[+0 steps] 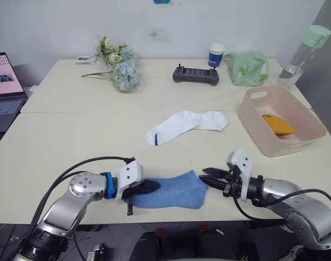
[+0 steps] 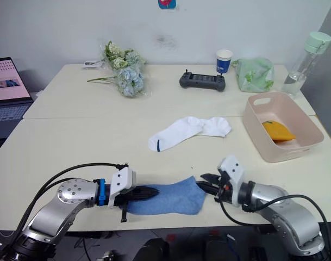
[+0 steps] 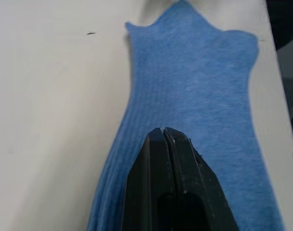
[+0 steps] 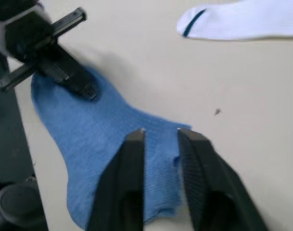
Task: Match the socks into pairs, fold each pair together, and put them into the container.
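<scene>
My left fingers [image 3: 163,137] press together on the flat light blue fabric sock [image 1: 173,190], low centre of frame. My right fingers [image 4: 160,137] stand apart over its other end.

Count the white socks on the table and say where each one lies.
2. The two white socks lie together mid-table, left of the pink tub: one stretches toward the near left, its partner toward the tub. They overlap, so any third underneath would be hidden.
</scene>
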